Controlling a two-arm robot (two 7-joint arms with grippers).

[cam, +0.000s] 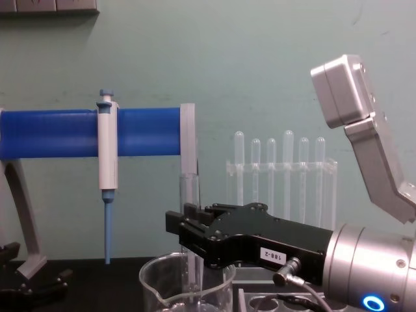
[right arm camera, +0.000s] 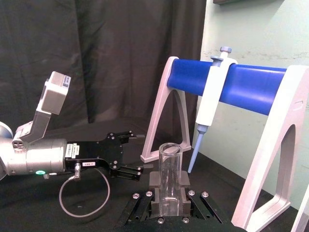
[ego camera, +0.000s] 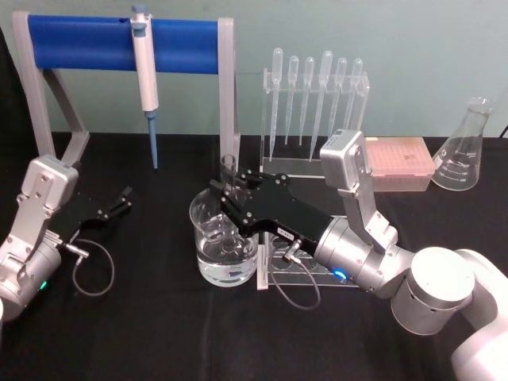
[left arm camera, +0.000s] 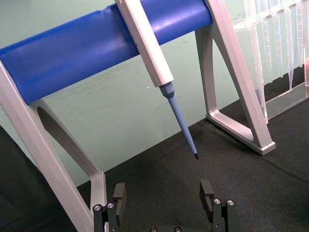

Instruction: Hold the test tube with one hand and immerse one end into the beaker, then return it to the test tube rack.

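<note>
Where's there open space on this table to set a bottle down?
Widest: the front strip of the table, between the beaker and the robot. Smaller: between the left gripper and the beaker. Crowded: the middle, where the right gripper holds the test tube at the beaker, beside the rack.

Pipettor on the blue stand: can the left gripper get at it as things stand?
Probably yes: the left gripper, open, points at the pipettor, with bare table between.
</note>
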